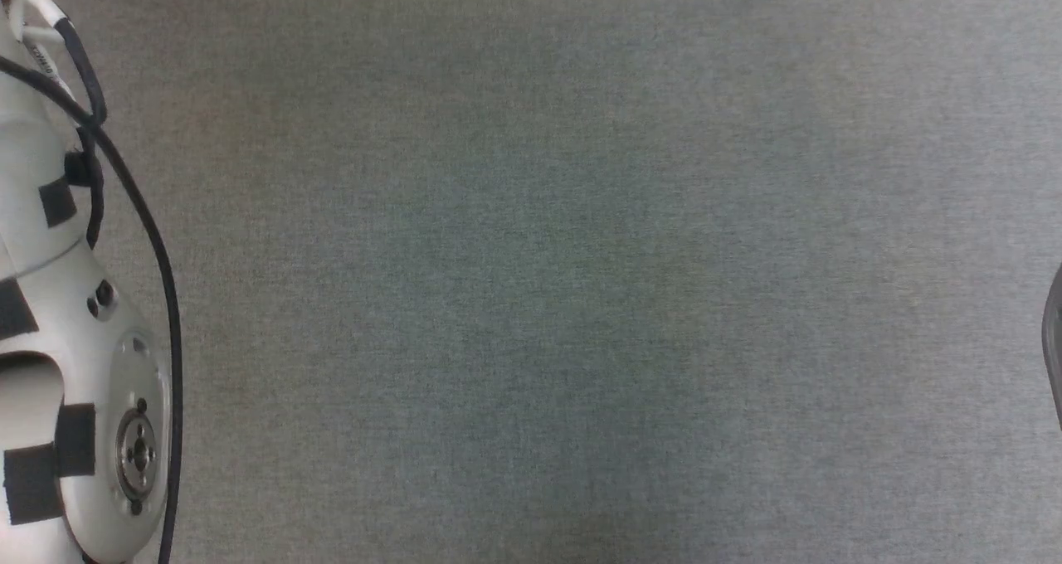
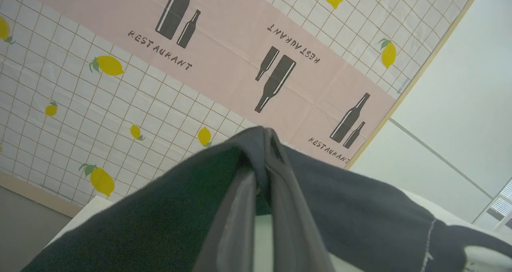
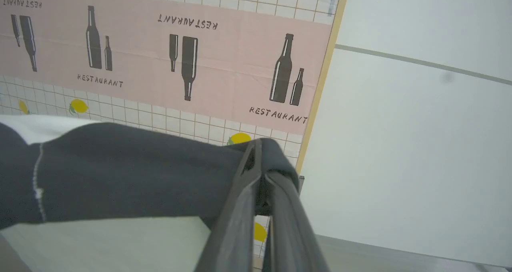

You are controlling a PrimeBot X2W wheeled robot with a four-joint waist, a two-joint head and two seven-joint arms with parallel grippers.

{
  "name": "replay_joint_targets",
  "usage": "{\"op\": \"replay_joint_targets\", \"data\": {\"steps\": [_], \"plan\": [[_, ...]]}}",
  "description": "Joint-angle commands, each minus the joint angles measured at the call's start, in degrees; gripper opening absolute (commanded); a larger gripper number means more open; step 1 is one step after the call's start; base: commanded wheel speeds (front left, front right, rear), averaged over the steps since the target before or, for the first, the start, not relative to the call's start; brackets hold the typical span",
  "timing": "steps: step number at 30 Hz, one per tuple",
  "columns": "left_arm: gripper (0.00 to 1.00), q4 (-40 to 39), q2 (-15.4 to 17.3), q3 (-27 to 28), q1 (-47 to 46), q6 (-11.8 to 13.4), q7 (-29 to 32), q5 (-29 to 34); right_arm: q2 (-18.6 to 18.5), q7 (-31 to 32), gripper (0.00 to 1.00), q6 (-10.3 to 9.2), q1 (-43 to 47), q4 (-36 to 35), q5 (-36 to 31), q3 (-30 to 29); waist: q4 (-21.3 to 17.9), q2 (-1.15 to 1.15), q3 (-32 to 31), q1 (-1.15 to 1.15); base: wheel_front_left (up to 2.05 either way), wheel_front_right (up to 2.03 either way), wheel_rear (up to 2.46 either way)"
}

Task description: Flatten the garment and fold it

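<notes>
1. Left gripper (image 2: 264,146): fingers are pressed together on a fold of black sleeve (image 2: 168,208). The cloth drapes off both sides of the tips.
2. Right gripper (image 3: 260,162): same state, clamped on black sleeve cloth. In that view the cloth runs left to a white-stitched seam (image 3: 38,176) and the white body (image 3: 36,126).
3. The garment (image 3: 120,172) is up in the air, pinched at both grippers, with the lemon-and-bottle printed cloth (image 2: 224,28) behind it. It rests on nothing at the pinch points.
4. Key relation: the seam sits toward the inner side of each wrist view. So the body most likely hangs between the two arms, with the long axis sleeve to sleeve across the robot. Neither arm is nearer, since both already have it.
5. Head view looks down on a grey felt-like surface (image 1: 531,265). The pale left forearm (image 1: 75,381) and its black cable (image 1: 170,315) sit at the left edge. This is probably the lay-down area.
6. Judgement: flattening is under way and folding has not started. The next move calls for lowering both grippers together with the span taut.
7. Risk: slack in the middle would bunch the body on landing.
8. Containers: none are part of this job.
</notes>
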Motion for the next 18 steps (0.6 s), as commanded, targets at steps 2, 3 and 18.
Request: {"op": "replay_joint_targets", "data": {"steps": [2,3,18], "plan": [[0.0,1.5,0.7,0.6,0.2,-1.2,-1.1,-0.7,0.0,-1.9,0.0,-0.12,-0.3,2.1,-0.2,-1.0,1.2,0.0,0.2,-0.02,0.0,0.0,0.0],[0.0,2.1,0.8,0.3,1.1,-1.8,-0.9,-0.7,0.1,-2.2,0.0,-0.12,0.2,3.0,0.1,-1.1,1.3,0.0,-0.2,-0.02,0.0,0.0,0.0],[0.0,1.4,2.4,-9.4,40.4,-8.0,4.6,2.7,-3.9,6.4,0.0,-0.12,38.7,-3.1,14.4,4.9,1.9,0.0,-12.2,-0.02,0.0,0.0,0.0]]}}
